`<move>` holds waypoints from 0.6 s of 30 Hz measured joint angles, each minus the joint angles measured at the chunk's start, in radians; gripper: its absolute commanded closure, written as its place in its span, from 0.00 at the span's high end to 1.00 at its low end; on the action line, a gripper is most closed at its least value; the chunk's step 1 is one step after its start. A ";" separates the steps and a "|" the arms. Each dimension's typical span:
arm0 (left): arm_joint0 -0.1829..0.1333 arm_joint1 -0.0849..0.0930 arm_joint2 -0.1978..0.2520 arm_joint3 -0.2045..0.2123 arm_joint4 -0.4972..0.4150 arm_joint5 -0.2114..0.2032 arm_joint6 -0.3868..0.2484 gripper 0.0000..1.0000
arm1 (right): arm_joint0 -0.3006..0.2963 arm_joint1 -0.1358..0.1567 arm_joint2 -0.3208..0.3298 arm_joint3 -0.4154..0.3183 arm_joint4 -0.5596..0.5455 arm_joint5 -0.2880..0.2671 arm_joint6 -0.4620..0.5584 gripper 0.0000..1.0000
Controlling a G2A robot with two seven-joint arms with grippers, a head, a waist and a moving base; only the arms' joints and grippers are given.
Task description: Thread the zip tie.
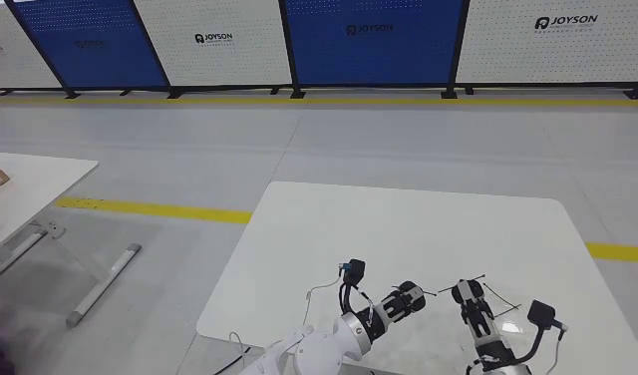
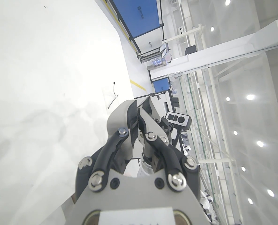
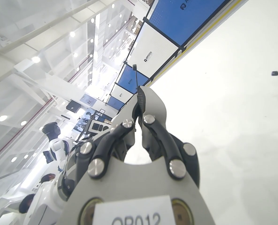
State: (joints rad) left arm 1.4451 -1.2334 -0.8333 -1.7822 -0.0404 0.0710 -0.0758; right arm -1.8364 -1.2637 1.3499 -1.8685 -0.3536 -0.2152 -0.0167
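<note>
A thin black zip tie (image 3: 136, 76) sticks out past the tips of my right gripper (image 3: 139, 90), which is shut on its strap; the small square head points away from the fingers. In the top view my right gripper (image 1: 467, 293) and my left gripper (image 1: 419, 295) hover side by side near the front edge of the white table (image 1: 399, 225), a short gap between them. My left gripper (image 2: 142, 100) has its jaws drawn together, and a fine black strand of the zip tie (image 2: 153, 95) crosses its tips.
A second black zip tie (image 2: 115, 90) lies loose on the table beyond the grippers; its head end (image 3: 275, 73) appears in the right wrist view. Blue and white partition panels (image 1: 369, 31) stand far behind the table.
</note>
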 measured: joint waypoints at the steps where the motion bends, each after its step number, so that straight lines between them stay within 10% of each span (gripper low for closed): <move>1: 0.000 0.000 0.000 0.000 0.000 0.000 0.000 0.00 | -0.001 0.000 0.001 0.000 0.001 -0.001 0.001 0.00; 18: 0.000 0.000 0.000 0.000 0.000 0.000 0.000 0.00 | 0.005 0.000 -0.012 0.003 -0.021 0.015 0.041 0.00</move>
State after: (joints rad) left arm 1.4451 -1.2334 -0.8333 -1.7822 -0.0404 0.0710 -0.0758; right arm -1.8314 -1.2634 1.3374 -1.8653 -0.3748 -0.2000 0.0243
